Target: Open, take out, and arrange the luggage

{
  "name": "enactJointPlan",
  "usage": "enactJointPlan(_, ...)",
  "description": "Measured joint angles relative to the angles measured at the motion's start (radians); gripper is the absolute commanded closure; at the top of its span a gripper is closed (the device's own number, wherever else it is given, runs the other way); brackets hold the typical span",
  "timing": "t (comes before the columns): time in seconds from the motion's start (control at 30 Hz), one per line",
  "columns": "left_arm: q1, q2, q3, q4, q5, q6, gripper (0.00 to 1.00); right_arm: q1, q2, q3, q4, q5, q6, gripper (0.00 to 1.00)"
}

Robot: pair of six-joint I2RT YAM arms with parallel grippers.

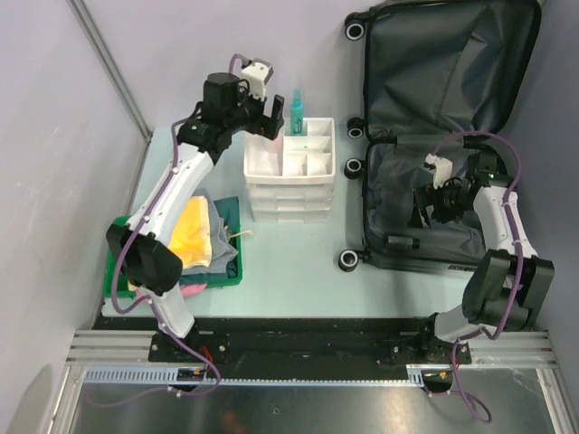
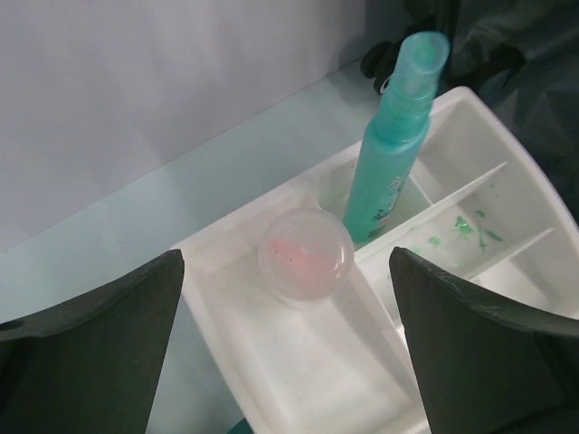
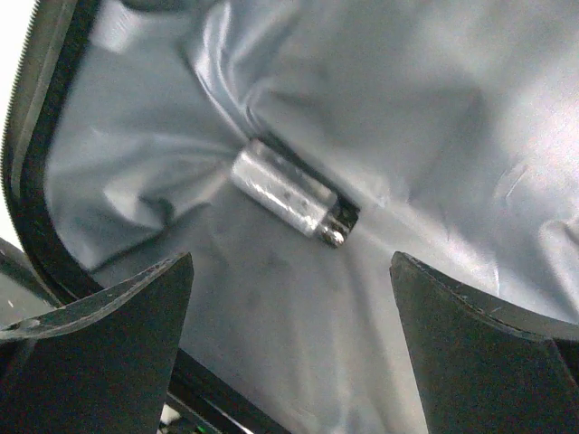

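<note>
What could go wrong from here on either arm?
The teal spray bottle stands upright right beside the round jar; the open left fingers could knock it over if they swing sideways. The silver cylinder lies on creased lining in the luggage; the open right fingers may pinch fabric or roll it away.

Left arm [image 1: 176, 185] & right arm [image 1: 499, 217]: white links, blk joint housings, purple cable along each; fingers [image 2: 90, 353] dark, wedge-shaped.
</note>
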Motion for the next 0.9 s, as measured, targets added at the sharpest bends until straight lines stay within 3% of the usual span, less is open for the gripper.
enactJointPlan(0.2, 0.016, -0.127, -0.002, -0.007, 0.082, -0.018, 0.00, 0.016, 0.132, 0.003, -0.125, 0.064, -0.205, 0.09)
enactJointPlan(0.33, 0.016, -0.247, -0.023, 0.002, 0.138, -0.048, 0.00, 0.081, 0.225, 0.003, -0.142, 0.139, -0.248, 0.10)
enactJointPlan(0.43, 0.016, -0.305, -0.042, 0.010, 0.161, -0.065, 0.00, 0.132, 0.288, 0.003, -0.129, 0.199, -0.257, 0.17)
enactJointPlan(0.67, 0.016, -0.328, -0.094, 0.013, 0.179, -0.090, 0.00, 0.162, 0.385, 0.003, -0.047, 0.285, -0.187, 0.48)
enactJointPlan(0.9, 0.018, -0.324, -0.119, -0.001, 0.179, -0.097, 0.00, 0.135, 0.361, -0.003, 0.002, 0.264, -0.075, 0.73)
